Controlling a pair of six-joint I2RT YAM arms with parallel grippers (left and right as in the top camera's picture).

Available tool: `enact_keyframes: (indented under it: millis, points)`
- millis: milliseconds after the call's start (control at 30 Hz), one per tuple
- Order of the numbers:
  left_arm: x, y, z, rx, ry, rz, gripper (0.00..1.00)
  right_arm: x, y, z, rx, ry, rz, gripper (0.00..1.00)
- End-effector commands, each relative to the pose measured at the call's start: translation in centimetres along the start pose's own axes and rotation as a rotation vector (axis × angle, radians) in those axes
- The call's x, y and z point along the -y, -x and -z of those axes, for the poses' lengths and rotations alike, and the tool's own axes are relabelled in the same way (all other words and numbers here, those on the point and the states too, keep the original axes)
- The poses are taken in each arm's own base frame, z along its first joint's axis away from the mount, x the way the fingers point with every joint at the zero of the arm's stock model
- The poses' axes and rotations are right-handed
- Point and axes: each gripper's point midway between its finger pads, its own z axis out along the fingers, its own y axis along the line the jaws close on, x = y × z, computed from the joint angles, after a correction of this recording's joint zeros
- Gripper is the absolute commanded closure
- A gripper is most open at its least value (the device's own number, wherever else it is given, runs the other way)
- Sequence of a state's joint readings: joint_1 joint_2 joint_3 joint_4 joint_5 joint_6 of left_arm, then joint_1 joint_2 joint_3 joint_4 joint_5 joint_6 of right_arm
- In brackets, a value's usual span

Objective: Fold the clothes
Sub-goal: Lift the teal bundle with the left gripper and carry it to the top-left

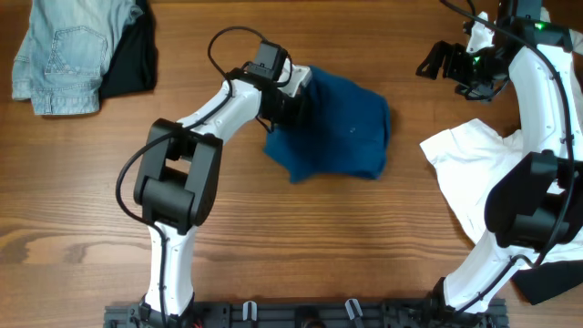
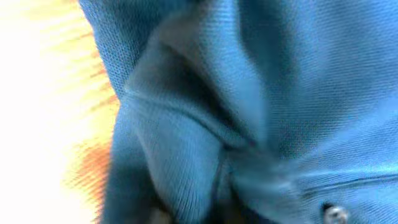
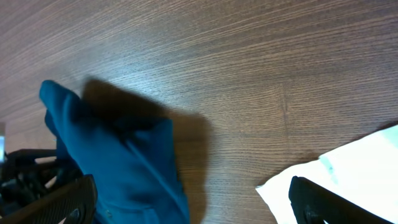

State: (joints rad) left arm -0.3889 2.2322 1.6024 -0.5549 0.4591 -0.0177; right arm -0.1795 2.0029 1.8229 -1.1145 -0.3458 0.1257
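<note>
The dark blue T-shirt (image 1: 342,128) lies crumpled in the middle of the wooden table. My left gripper (image 1: 290,91) is at its upper left edge. In the left wrist view the blue cloth (image 2: 261,93) fills the frame and bunches toward the jaws, which it hides; the gripper looks shut on it. My right gripper (image 1: 451,66) is open and empty, held above the table at the far right. Its view (image 3: 193,205) shows the blue shirt (image 3: 118,155) on the left and a white shirt (image 3: 354,168) on the right. The white shirt (image 1: 465,164) lies at the right edge under the right arm.
A pale denim piece (image 1: 64,50) and a black garment (image 1: 132,55) lie together at the far left corner. A dark cloth (image 1: 556,278) shows at the lower right edge. Bare wood (image 1: 364,237) lies in front of the blue shirt.
</note>
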Motion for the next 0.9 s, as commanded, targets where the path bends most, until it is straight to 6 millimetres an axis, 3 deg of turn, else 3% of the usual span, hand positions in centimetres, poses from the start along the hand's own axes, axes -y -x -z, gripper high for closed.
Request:
enact_keyframes:
  millis: [0, 267, 433, 467, 533, 667, 867]
  points:
    - [-4.0, -0.4, -0.5, 0.006, 0.084, 0.091, 0.96, -0.5, -0.1, 0.9, 0.02, -0.009, 0.035, 0.0]
    - [-6.7, 0.5, 1.6, 0.051, 0.041, 0.164, 0.96, -0.5, -0.1, 0.9, 0.02, -0.009, 0.035, 0.0]
    - [-7.8, 2.3, 6.6, 0.137, -0.051, 0.275, 0.96, -0.5, -0.1, 0.9, 0.02, -0.009, 0.036, 0.0]
    - [-7.9, 3.2, 9.2, 0.187, -0.095, 0.307, 0.96, -0.5, -0.1, 0.9, 0.02, -0.009, 0.036, 0.01]
    - [-8.3, 4.2, 12.0, 0.243, -0.124, 0.367, 0.96, -0.5, 0.0, 0.9, 0.021, -0.009, 0.036, 0.0]
    - [-8.9, 5.1, 15.4, 0.31, -0.133, 0.431, 0.96, -0.5, 0.0, 0.9, 0.021, -0.009, 0.035, 0.0]
    - [-7.8, 6.4, 19.5, 0.393, -0.175, 0.396, 0.96, -0.5, 0.0, 0.9, 0.021, -0.009, 0.036, 0.01]
